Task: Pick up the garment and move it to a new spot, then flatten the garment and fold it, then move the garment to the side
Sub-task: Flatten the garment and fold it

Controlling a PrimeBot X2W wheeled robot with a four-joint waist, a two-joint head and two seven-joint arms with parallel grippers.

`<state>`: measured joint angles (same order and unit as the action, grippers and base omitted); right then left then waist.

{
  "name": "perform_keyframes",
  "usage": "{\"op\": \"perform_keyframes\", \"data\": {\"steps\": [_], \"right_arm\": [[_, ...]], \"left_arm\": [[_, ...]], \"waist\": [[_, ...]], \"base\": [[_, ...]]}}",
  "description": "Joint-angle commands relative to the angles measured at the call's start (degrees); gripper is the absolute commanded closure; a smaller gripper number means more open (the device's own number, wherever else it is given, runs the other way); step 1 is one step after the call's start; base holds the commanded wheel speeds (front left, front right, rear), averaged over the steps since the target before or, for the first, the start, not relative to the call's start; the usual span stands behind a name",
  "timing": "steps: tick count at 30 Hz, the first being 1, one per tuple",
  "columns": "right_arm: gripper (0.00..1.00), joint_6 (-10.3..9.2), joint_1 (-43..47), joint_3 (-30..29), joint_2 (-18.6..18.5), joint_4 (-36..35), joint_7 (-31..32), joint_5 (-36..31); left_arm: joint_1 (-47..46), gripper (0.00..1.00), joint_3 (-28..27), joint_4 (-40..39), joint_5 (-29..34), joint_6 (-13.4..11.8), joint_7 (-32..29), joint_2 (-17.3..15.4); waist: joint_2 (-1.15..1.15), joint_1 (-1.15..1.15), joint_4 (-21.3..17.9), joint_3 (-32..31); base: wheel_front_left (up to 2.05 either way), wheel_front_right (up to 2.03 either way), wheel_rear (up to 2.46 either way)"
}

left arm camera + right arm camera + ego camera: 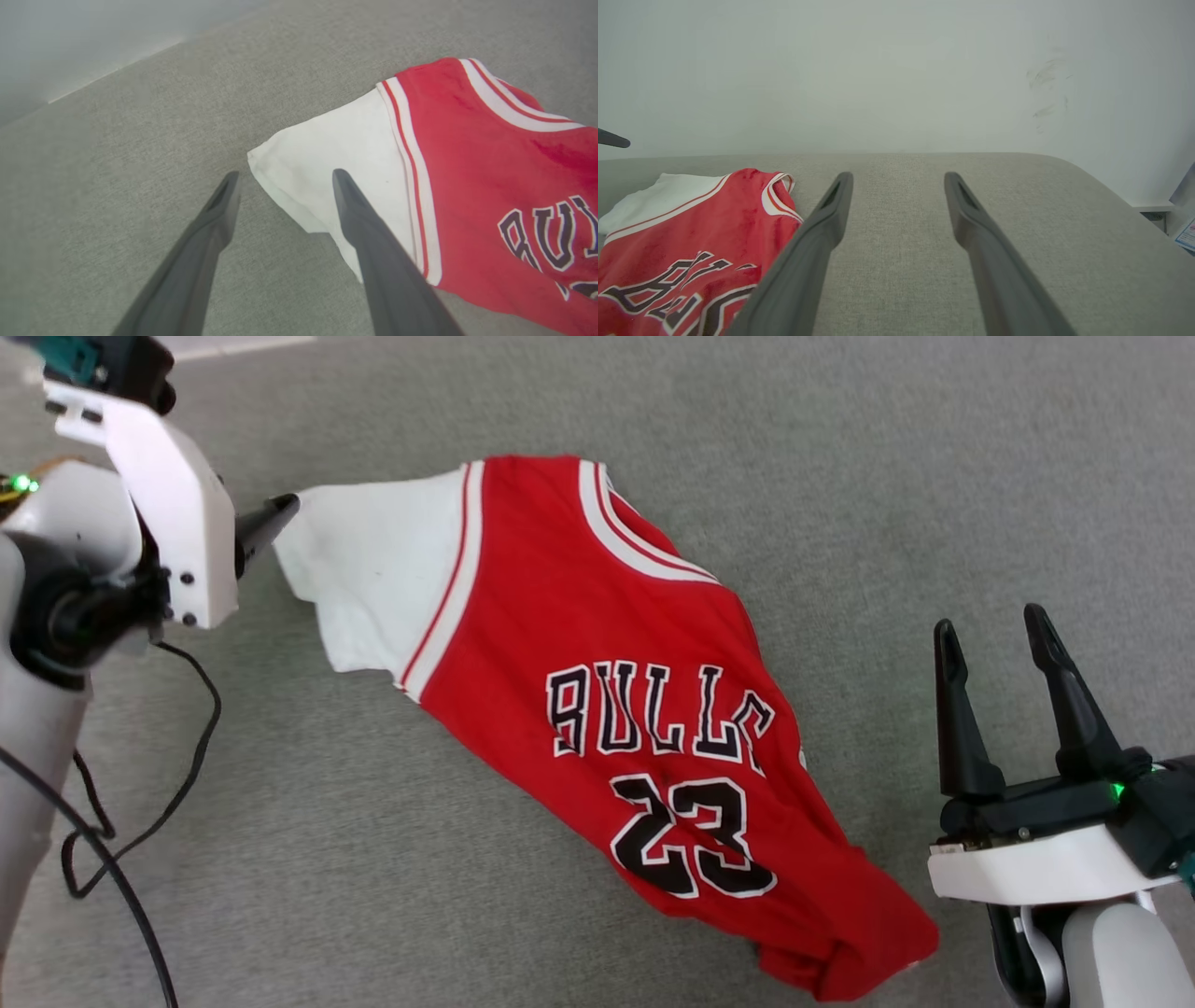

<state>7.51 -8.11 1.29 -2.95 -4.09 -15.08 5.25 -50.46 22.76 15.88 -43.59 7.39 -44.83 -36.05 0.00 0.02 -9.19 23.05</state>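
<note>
The red garment (597, 644) lies front up on the grey fabric surface (840, 457), its "BULLS 23" print showing and its right side and lower hem bunched. One white sleeve (373, 569) spreads toward the left. My left gripper (282, 176) is open at that sleeve's outer corner (261, 158), one finger over the white cloth and the other over bare surface. In the head view a dark fingertip (271, 518) of it meets the sleeve edge. My right gripper (994, 625) is open and holds nothing, to the right of the garment (686, 242).
A black cable (140, 821) hangs beside the left arm at the lower left. A pale wall (896, 70) rises behind the grey surface, whose rounded far edge (1055, 158) shows in the right wrist view. A small shelf (1153, 207) sits at the far right.
</note>
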Motion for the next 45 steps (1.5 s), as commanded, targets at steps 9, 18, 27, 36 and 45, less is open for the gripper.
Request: {"op": "perform_keyframes", "data": {"steps": [9,18,27,36,45], "right_arm": [[0.00,-0.04,-2.5,0.3,0.1,-0.5,-0.1,1.8],[0.00,-0.04,-2.4,-0.2,0.1,0.0,-0.1,1.4],[0.00,-0.04,-0.8,-0.5,0.1,2.0,-0.1,-0.9],[0.00,-0.04,2.5,-0.6,0.1,4.4,-0.1,-2.3],[0.00,-0.04,4.7,-0.4,0.1,5.7,-0.1,-2.7]], "left_arm": [[-7.2,0.00,4.5,8.4,0.2,0.1,-6.6,-1.2],[-4.6,1.00,9.3,9.8,-3.7,0.1,-6.8,-0.2],[-2.6,1.00,7.7,8.4,-5.2,0.1,8.5,-0.1],[7.0,1.00,4.2,5.2,-6.7,-0.6,21.1,-4.0],[23.9,1.00,2.4,0.9,-9.8,-2.3,28.1,-6.5]], "waist": [[0.00,-0.02,-3.3,6.7],[0.00,-0.02,-2.0,6.3],[0.00,-0.02,2.2,-0.8],[0.00,-0.02,8.0,-9.4],[0.00,-0.02,11.6,-13.7]], "base": [[0.00,0.00,0.00],[0.00,0.00,0.00],[0.00,0.00,0.00],[0.00,0.00,0.00],[0.00,0.00,0.00]]}}
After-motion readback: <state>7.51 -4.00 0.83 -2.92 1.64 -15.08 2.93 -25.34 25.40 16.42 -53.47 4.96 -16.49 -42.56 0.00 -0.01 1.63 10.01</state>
